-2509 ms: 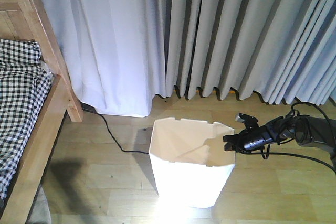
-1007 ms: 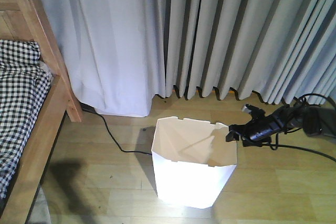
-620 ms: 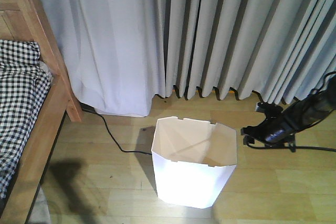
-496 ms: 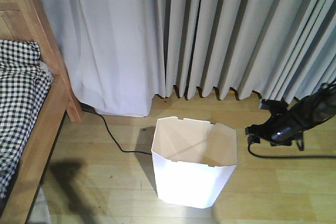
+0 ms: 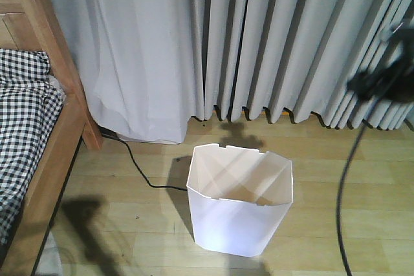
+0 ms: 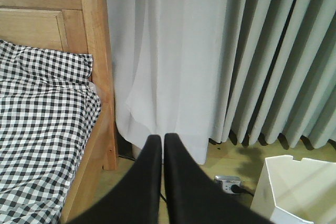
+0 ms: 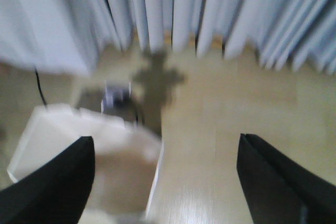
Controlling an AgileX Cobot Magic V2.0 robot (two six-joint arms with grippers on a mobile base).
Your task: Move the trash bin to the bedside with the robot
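While free: one trash bin [image 5: 239, 208] | left gripper [image 6: 157, 145] closed | right gripper [image 7: 165, 174] open

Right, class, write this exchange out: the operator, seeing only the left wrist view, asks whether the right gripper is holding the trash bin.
Observer: No. The right gripper is open, jaws wide apart, touching nothing; the trash bin stands below it.
Operator: Is the bin upright?
Observer: Yes, upright on the floor, and it looks empty.
Operator: How near is the bed?
Observer: Apart from the bed; bare floor and a black cable lie between.
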